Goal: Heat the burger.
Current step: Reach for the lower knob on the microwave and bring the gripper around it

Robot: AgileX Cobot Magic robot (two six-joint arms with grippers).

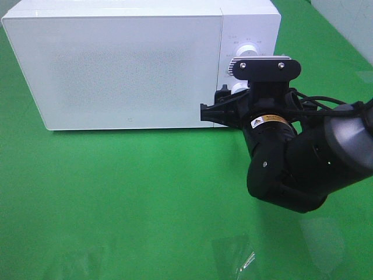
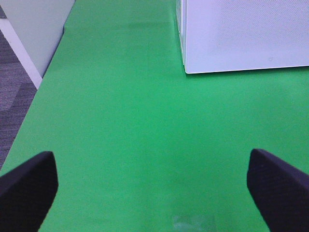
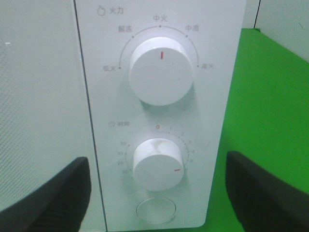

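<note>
The burger is out of view. The white microwave (image 1: 116, 64) stands at the back of the green table with its door shut. My right gripper (image 1: 224, 104) hovers close in front of the control panel, open, its fingers (image 3: 48, 193) spread wider than the lower timer knob (image 3: 158, 164) and not touching it. That knob's red mark points to the lower right. The upper power knob (image 3: 161, 71) points straight up. My left gripper (image 2: 153, 188) hangs open and empty over bare green table, apart from the microwave's corner (image 2: 241, 34).
A round button (image 3: 155, 210) sits below the timer knob. A small clear shiny patch (image 1: 236, 256) lies on the table near the front. The table's left edge drops to grey floor (image 2: 14, 87) beside a white panel (image 2: 34, 29).
</note>
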